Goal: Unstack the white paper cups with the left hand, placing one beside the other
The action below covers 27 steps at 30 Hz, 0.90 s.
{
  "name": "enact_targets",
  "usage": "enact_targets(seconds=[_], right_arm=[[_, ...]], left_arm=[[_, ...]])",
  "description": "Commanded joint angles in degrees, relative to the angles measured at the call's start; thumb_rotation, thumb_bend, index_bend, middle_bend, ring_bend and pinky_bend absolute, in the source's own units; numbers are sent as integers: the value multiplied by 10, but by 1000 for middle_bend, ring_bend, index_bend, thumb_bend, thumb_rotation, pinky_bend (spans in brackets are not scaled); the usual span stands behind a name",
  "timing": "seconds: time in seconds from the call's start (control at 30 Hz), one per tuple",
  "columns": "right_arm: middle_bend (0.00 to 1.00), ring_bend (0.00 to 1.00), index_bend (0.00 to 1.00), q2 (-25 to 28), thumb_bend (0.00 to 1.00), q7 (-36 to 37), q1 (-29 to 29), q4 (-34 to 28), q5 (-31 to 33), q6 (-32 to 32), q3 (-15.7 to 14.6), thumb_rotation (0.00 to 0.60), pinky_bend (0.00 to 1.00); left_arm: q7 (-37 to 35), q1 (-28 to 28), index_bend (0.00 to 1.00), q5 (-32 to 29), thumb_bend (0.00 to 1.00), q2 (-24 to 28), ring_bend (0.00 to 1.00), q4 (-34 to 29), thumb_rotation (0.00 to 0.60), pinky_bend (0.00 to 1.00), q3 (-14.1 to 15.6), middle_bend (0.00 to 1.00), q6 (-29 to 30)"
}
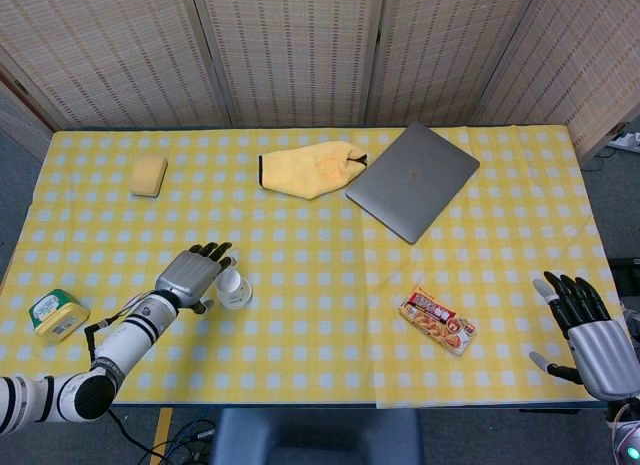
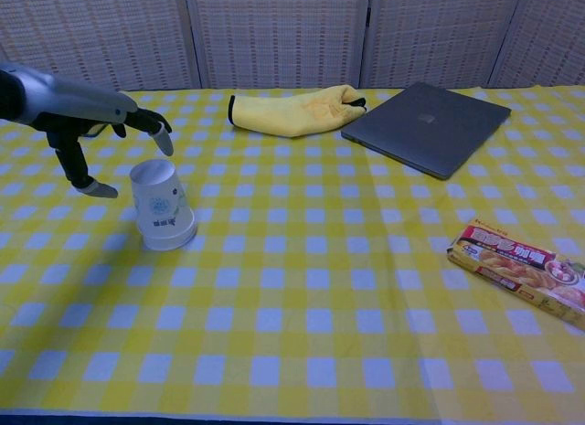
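The stack of white paper cups [image 2: 162, 204] stands upside down left of the table's middle, rim on the yellow checked cloth [image 2: 302, 288], so I come from its left side. My left hand [image 2: 96, 132] hovers just beside it, fingers apart, probably not touching. My right hand [image 1: 590, 335] waits spread at the front-right corner.

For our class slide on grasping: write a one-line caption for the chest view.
Left hand open beside the upside-down white paper cups on the checked tablecloth.
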Motion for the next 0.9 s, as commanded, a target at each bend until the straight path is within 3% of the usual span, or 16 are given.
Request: enact_targets(seconds=[0.03,0.9], right_arm=[[0,0,0,0,119,-1,0,0,0,-1,0,600,0],[0,0,0,1,118,1,-2,1,1,5,1,600,0]], left_arm=[[-5,-4,199,-1,347,-3,0,5,600,165,3,0,-1],[-67,-24,335,31,347,-35,0,49,600,165,10,0,-15]])
